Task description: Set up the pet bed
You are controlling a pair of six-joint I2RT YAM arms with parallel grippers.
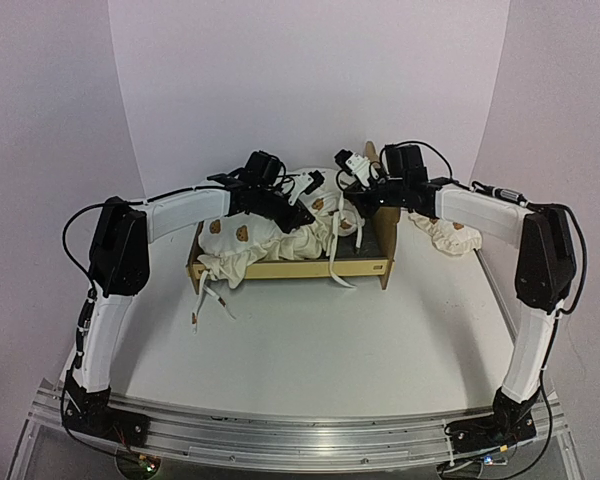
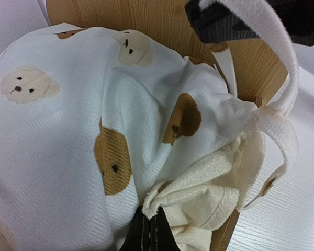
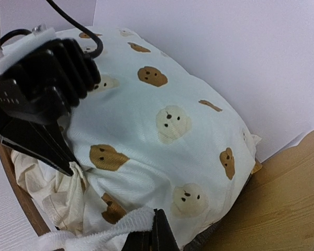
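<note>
the white worktop (image 1: pixel 310 350) is closed in by pale walls (image 1: pixel 310 80) at the left, back and right. its widest open stretch lies between the arm bases and the pet bed (image 1: pixel 280 270), with a narrower strip to the bed's left.

the pet bed sits in the far half, about midway across. its long axis runs left to right, level with the near edge, and the headboard (image 1: pixel 390 240) stands upright at the right end.

the bear-print cushion (image 1: pixel 250 240) is heaped inside the frame, bunched highest toward the left, with loose ties spilling over the front rail onto the worktop. the small pillow (image 1: pixel 448 237) lies on the worktop just beyond the headboard, near the right wall.

the left hand (image 2: pixel 148 234) reaches over the bed's middle, its fingers pinched together on a gathered corner of the cushion. the right hand (image 3: pixel 156 235), close by the headboard, is closed narrow on a tie string (image 2: pixel 282 63), which loops away from that same corner.
</note>
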